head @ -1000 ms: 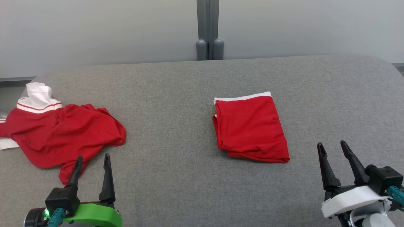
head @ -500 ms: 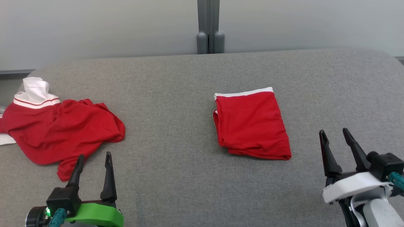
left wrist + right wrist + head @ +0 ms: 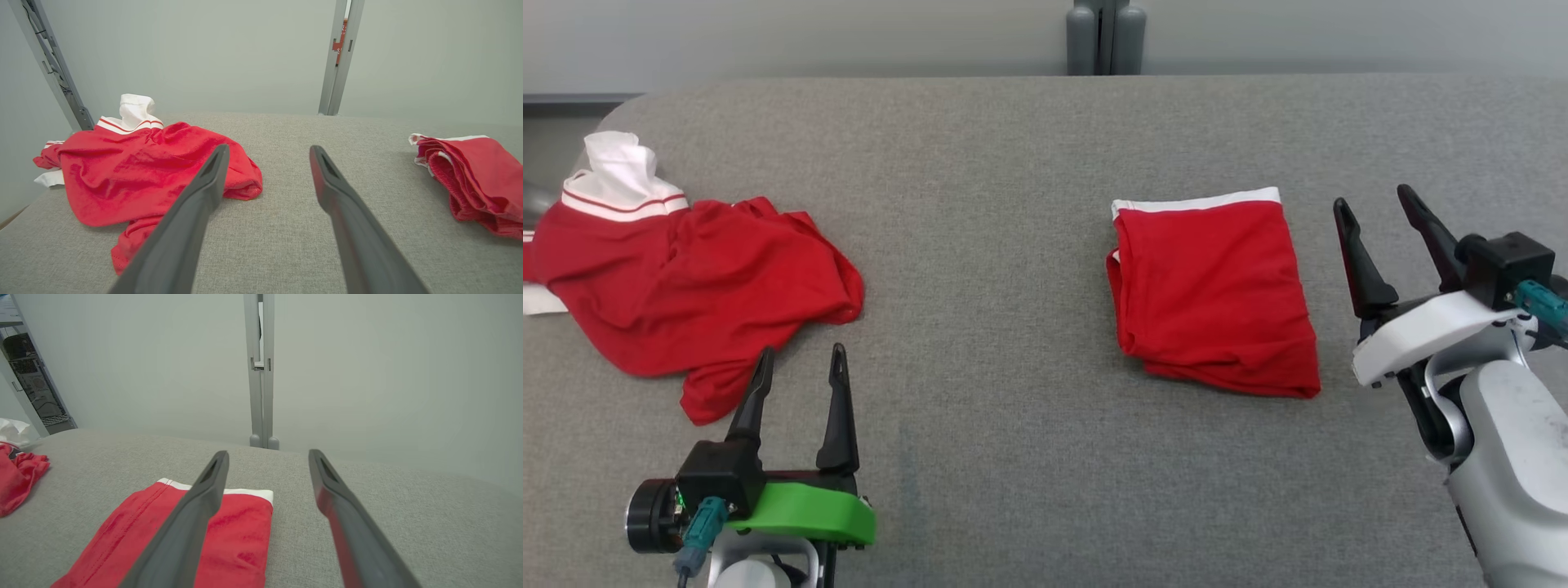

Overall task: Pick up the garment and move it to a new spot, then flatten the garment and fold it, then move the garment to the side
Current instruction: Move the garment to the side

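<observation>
Ahead, grey fabric surface (image 3: 1013, 245), pale wall (image 3: 204, 49), grey post (image 3: 1105, 37), crumpled red shirt (image 3: 686, 286) by left gripper (image 3: 802, 349), folded red garment (image 3: 1217, 294) by right gripper (image 3: 1372, 196), both gaping, empty

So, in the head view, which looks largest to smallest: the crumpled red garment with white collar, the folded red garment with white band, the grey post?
1. Crumpled red garment.
2. Folded red garment.
3. Grey post, farthest and cut by the top edge, so its real size is unsure.
</observation>
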